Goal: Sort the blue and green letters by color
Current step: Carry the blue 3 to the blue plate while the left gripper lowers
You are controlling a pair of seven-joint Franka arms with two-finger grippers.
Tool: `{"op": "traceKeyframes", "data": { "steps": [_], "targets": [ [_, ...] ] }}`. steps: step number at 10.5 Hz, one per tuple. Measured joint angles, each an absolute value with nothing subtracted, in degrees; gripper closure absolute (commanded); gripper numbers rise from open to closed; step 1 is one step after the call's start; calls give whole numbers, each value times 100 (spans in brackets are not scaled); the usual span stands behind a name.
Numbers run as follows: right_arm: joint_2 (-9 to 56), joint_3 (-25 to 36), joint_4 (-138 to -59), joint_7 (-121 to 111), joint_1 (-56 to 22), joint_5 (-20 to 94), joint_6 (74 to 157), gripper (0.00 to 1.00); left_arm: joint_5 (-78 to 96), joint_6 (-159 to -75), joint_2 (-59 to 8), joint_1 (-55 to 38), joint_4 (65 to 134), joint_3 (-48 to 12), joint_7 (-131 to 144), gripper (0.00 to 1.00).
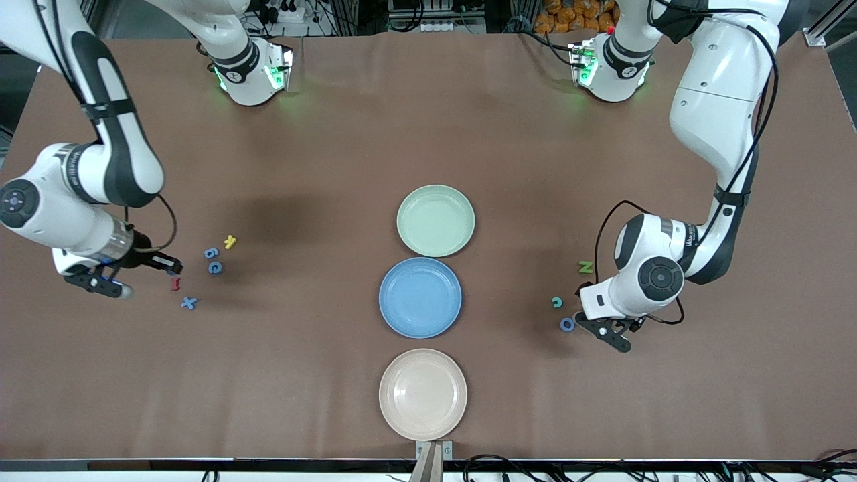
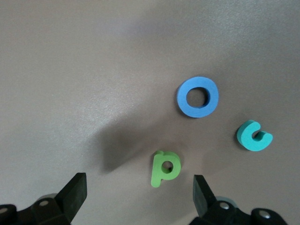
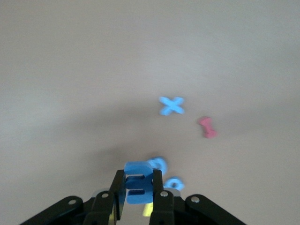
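Right gripper (image 3: 139, 187) clamped on a blue letter (image 3: 138, 180) over the table (image 1: 301, 375), blue X (image 1: 189, 302) at five o'clock; left gripper (image 2: 140, 197) spread wide above green p (image 2: 164, 167).

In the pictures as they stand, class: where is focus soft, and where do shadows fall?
Right wrist view: the blue foam E is sharp, the blue X soft. Left wrist view: crisp, with a shadow beside the green foam p. Front view: soft shadows on the brown table.
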State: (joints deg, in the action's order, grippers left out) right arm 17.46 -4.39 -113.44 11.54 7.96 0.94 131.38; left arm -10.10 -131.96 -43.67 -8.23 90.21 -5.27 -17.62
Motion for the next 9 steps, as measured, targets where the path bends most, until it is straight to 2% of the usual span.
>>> {"op": "traceKeyframes", "data": {
  "steps": [4, 9],
  "targets": [
    [2038, -469, -10662, 1189, -441, 119, 13123, 100, -998, -13196, -4379, -808, 9085, -529, -1758, 0],
    [3262, -462, -9118, 1358, -1875, 249, 13415, 100, -828, -13196, -4405, -786, 9142, -546, -1757, 0]
  ]
}}
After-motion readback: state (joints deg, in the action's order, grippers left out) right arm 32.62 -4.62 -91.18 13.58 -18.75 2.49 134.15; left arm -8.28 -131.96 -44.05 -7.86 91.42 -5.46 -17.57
